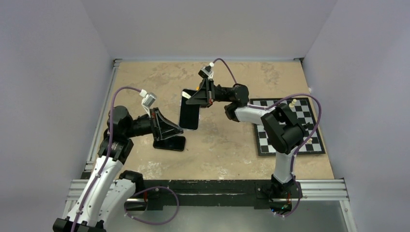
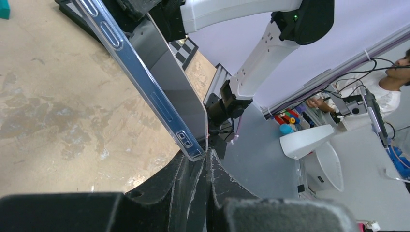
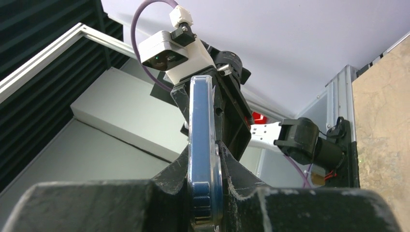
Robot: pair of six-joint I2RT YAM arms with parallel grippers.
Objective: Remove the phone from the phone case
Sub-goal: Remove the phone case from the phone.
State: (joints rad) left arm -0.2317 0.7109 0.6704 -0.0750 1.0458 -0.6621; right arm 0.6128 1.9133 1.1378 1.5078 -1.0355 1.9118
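Top view first. The phone (image 1: pixel 190 113) is up off the table, left of the chessboard mat (image 1: pixel 290 128). Its long axis runs roughly parallel to that mat's left edge. My right pincer (image 1: pixel 187 102) grips the end farther from the mat's near edge, and my left pincer (image 1: pixel 182 129) grips the nearer end. Both are closed down tight, one at each end of the long axis. So any pull apart would run lengthwise, which I judge a poor way to peel a case.

Left wrist view now. The phone case (image 2: pixel 145 79) shows as a clear rim with button cut-outs, slanting up and away from me. My left fingers (image 2: pixel 186 179) are pinched shut right on its bottom corner. What the top view never showed is how small this bite is, only a corner. I cannot tell whether I hold the case lip alone or the case and phone together.

Right wrist view. The phone is edge-on here, a thin blue slab standing straight up between my right fingers (image 3: pixel 164 188), which are clamped on its faces. The left pincer sits beyond its far end. This view shows the squeeze across the thickness. It does not show any gap opened between case and phone.
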